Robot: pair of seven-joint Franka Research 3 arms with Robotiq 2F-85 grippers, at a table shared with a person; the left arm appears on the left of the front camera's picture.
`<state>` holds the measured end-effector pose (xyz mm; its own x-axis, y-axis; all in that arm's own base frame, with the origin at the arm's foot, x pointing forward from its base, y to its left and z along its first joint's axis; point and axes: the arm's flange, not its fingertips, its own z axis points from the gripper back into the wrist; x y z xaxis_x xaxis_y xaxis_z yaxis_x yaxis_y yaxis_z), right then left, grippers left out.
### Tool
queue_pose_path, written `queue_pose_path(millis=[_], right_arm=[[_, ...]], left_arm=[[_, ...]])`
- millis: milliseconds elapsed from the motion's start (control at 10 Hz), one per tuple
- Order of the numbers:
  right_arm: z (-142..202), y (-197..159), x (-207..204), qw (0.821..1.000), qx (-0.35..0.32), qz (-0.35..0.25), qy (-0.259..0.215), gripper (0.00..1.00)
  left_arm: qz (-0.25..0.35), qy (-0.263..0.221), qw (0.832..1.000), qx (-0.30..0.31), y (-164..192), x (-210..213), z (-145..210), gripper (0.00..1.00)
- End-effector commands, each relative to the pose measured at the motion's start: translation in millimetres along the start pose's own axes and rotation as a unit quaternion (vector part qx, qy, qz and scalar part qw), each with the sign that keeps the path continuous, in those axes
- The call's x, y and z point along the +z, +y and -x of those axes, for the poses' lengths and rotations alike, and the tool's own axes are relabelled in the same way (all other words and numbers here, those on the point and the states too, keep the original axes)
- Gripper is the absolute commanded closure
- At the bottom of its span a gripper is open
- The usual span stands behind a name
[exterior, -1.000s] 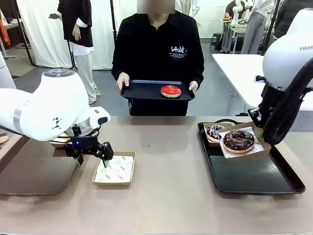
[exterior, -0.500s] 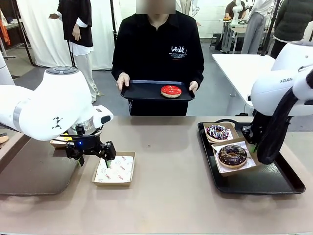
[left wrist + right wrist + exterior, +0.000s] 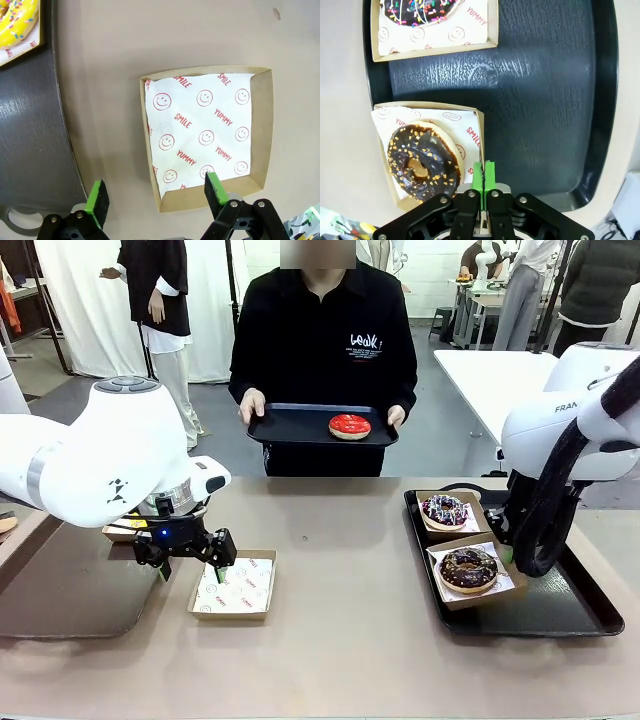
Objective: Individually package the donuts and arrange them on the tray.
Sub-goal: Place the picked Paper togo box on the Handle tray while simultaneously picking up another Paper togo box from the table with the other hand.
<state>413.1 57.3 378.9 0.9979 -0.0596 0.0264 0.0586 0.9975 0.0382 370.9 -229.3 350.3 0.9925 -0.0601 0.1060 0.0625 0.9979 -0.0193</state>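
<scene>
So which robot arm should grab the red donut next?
Probably the left. Its gripper is open over the empty box, while the right gripper is shut on the chocolate donut's box on the tray. The red donut sits on the person's tray.

An empty box (image 3: pixel 235 586) lined with smiley paper (image 3: pixel 205 130) sits on my brown table (image 3: pixel 340 640), beside a dark tray (image 3: pixel 70 590) at my left, while a person (image 3: pixel 322 350) stands across in a black top.
</scene>
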Motion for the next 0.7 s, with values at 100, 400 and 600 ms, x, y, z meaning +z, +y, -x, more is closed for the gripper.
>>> queue_pose_path(millis=[100, 400, 600], right_arm=[[-4.6, 0.6, 1.5, 1.000, 0.010, -0.010, 0.014, 0.99], [-4.5, -0.2, 6.7, 1.000, 0.007, 0.001, 0.006, 0.99], [-3.9, 0.1, 5.3, 1.000, 0.007, 0.002, 0.007, 0.99]], left_arm=[[-0.014, 0.006, 1.000, 0.018, -1.3, -6.6, -8.0, 0.00], [-0.012, 0.016, 1.000, 0.022, 0.1, -14.5, -17.8, 0.00], [-0.012, 0.015, 0.999, 0.031, 3.2, -24.1, -25.4, 0.00]])
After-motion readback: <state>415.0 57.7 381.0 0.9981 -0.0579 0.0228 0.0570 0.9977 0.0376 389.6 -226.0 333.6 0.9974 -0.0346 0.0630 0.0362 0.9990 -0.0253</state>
